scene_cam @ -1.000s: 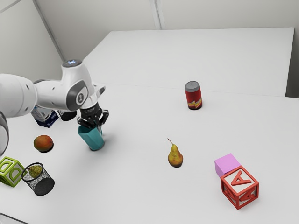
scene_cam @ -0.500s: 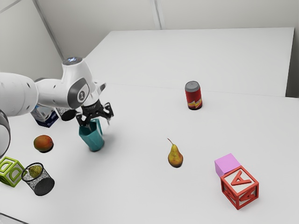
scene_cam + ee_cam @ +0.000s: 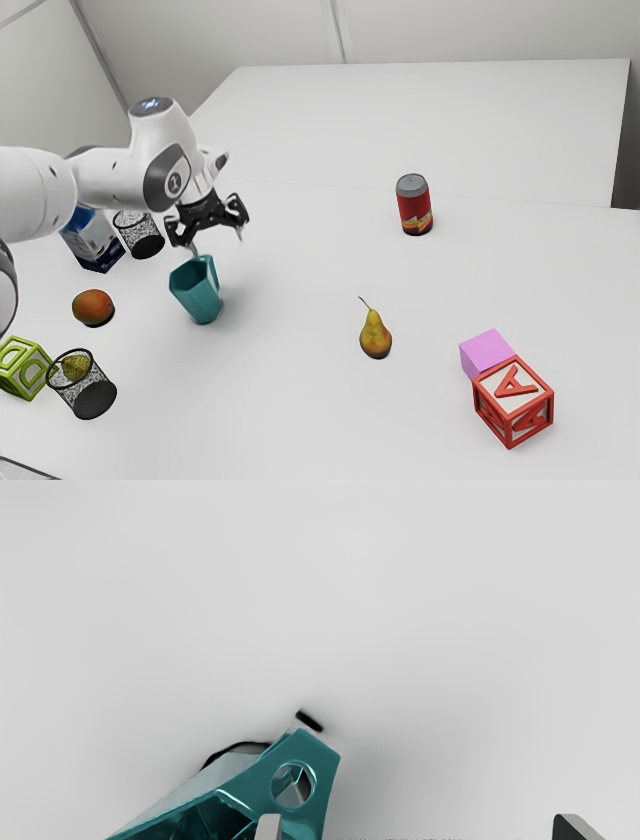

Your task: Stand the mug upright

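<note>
One gripper (image 3: 217,244) above the mug (image 3: 199,299)

So my gripper (image 3: 217,243) is black, the mug (image 3: 197,292) solid teal — and the can (image 3: 413,207) is red with a yellow zigzag, grey on top. Pear (image 3: 375,336) looks yellow-brown, cube (image 3: 484,352) plain pink.
</note>
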Controlling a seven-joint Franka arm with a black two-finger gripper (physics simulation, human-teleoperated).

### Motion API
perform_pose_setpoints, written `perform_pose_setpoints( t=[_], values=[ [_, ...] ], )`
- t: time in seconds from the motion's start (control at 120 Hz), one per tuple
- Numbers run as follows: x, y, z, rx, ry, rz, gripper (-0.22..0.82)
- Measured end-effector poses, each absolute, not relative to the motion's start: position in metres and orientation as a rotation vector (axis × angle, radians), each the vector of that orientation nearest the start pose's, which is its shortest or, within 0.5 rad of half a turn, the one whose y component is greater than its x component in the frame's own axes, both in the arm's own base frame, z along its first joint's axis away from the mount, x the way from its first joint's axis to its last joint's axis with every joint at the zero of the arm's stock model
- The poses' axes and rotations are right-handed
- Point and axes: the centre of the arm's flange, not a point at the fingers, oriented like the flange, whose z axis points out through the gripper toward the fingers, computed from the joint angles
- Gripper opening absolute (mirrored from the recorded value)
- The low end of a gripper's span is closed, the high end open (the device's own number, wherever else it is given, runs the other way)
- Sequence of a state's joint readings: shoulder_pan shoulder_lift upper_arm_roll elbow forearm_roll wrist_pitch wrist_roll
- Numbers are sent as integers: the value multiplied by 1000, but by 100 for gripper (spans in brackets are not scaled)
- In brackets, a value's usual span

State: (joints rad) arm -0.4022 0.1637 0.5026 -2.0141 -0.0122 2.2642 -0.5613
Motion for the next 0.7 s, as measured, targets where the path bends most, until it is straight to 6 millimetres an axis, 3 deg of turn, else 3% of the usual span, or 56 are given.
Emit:
perform_pose_setpoints(
  t=[0.208,0.408,0.592,0.7],
  values=[
    [595,47,439,-2961,-925,-204,60],
    [594,46,492,-2982,-724,-211,60],
    [591,60,552,-2978,-586,-199,60],
    [583,70,576,-2980,-529,-166,60]
  ],
)
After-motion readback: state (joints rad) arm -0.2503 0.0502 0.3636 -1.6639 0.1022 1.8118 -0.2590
